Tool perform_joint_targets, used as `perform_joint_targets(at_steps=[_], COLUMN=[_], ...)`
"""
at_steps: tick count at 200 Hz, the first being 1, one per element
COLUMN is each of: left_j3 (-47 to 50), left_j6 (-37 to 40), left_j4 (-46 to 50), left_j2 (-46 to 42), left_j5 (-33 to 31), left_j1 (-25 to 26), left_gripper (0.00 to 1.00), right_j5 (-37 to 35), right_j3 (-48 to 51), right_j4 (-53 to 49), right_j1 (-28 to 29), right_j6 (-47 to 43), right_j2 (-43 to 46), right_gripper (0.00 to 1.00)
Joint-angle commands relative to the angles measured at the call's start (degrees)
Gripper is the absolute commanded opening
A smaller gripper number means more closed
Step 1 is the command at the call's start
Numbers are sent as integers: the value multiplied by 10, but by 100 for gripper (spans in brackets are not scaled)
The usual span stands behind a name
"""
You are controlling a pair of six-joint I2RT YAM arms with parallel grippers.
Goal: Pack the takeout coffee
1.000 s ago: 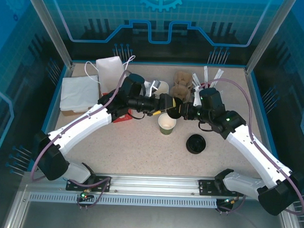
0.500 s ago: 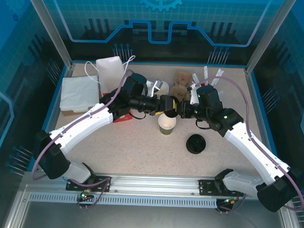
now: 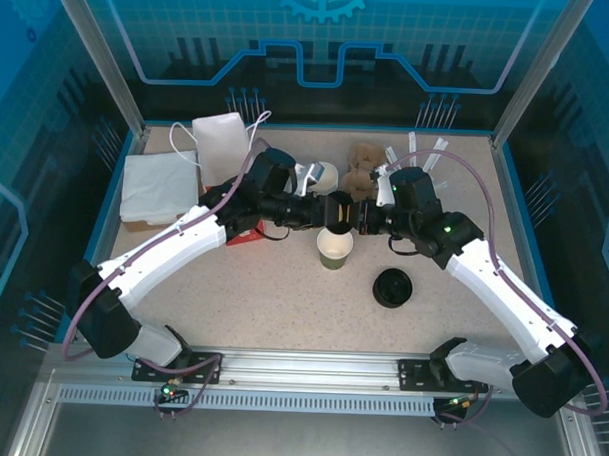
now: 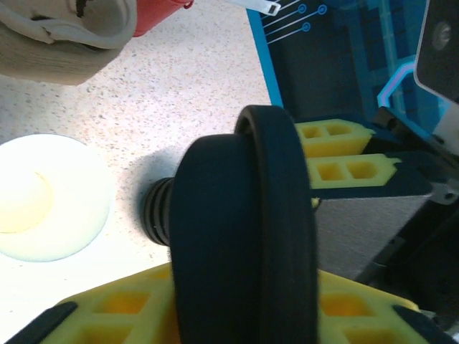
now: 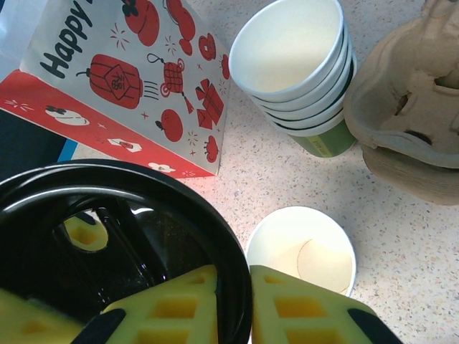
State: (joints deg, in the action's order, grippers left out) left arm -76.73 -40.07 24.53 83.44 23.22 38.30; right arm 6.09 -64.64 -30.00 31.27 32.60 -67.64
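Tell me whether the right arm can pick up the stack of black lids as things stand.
Probably not yet. The way to the lid stack looks free, but the right gripper has its jaws shut on a black lid near the open cup.

My overhead camera, mounted high at the 6 o'clock edge, takes in the whole table (image 3: 282, 307). The left wrist camera faces 3 o'clock and the right wrist camera 9 o'clock. Both sit close in and share the open cup (image 3: 335, 247) and black lid (image 4: 244, 236).
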Motion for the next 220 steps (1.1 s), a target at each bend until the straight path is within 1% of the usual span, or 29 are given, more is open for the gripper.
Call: perform_joint_targets(at_steps=[1, 27, 44, 49, 59, 64, 70, 77, 84, 87, 102, 115, 124, 133, 164, 220], left_j3=[-19, -19, -14, -11, -4, -1, 2, 6, 11, 13, 22, 30, 35, 38, 44, 51], left_j6=[33, 55, 63, 66, 72, 76, 82, 91, 101, 106, 125, 139, 147, 155, 167, 171], left_j4=[32, 56, 63, 63, 64, 63, 64, 64, 63, 62, 57, 50, 45, 41, 37, 23], left_j2=[-14, -23, -31, -35, -41, -45, -49, -54, -60, -63, -72, -79, -83, -85, -86, -84], left_j5=[-41, -97, -135, -144, -167, -177, -191, -211, -231, -238, -277, -305, -322, -335, -357, -366], left_j1=[11, 20, 25, 26, 28, 29, 32, 35, 39, 41, 51, 59, 65, 70, 82, 91], left_gripper=[31, 26, 23, 23, 21, 21, 20, 19, 19, 19, 19, 19, 18, 18, 18, 18], right_j5=[12, 12, 11, 8, 7, 10, 14, 29, 51, 58, 75, 82, 78, 67, 47, 32], right_j3=[-24, -38, -52, -58, -70, -74, -78, -78, -69, -63, -15, 39, 71, 82, 47, 17], right_j4=[-8, -21, -37, -46, -66, -74, -85, -86, -69, -58, 25, 125, 191, 218, 202, 214], right_j1=[10, 9, 2, -2, -12, -19, -28, -41, -52, -56, -61, -56, -49, -40, -13, 20], right_j6=[6, 19, 40, 52, 85, 106, 140, 188, 237, 263, 416, 552, 614, 655, 684, 751], right_j2=[-3, 2, 9, 11, 15, 17, 22, 26, 32, 36, 54, 69, 73, 74, 56, 22], right_gripper=[19, 32, 38, 41, 43, 46, 50, 51, 52, 54, 62, 63, 63, 63, 69, 68])
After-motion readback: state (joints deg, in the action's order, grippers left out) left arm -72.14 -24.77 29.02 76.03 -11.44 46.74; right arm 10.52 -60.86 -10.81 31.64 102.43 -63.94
